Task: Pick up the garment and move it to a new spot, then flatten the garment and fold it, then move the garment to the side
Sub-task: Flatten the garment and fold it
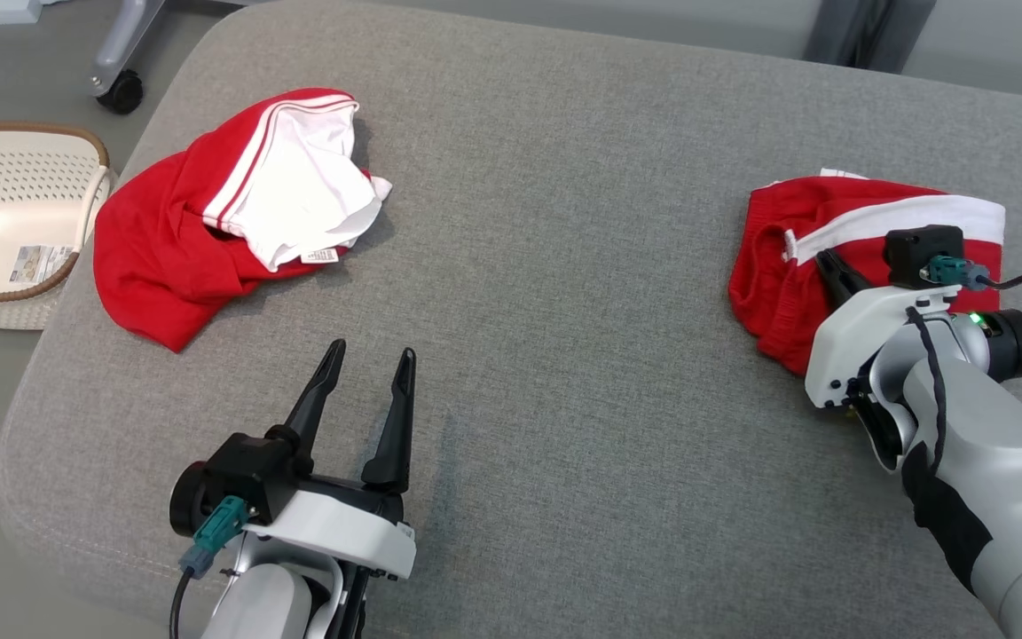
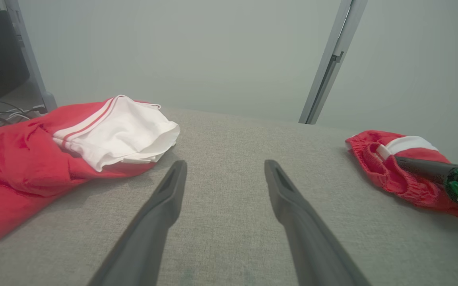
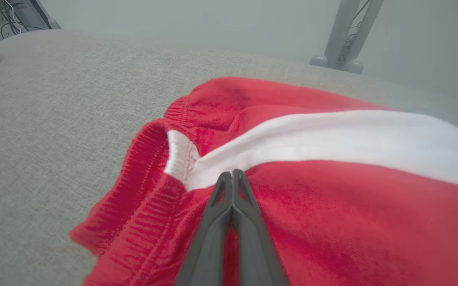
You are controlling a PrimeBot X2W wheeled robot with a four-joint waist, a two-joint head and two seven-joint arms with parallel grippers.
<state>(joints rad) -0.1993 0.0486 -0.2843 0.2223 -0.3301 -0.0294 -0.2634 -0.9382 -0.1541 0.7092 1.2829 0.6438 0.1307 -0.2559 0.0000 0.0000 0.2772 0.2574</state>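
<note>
Shorts (image 1: 773, 302), red with 1 white stripe, lie folded at the right of the head view on the grey padded surface (image 1: 564, 311); the right pincer (image 3: 232, 173), pressed together, rests on them. Left pincer (image 1: 371, 352) spread, lower left.

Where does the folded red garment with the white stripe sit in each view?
Head view: folded red garment at right, mid-height.
Left wrist view: garment far right.
Right wrist view: garment centre to lower right.
Shared landmark: right end effector beside its white stripe.
</note>
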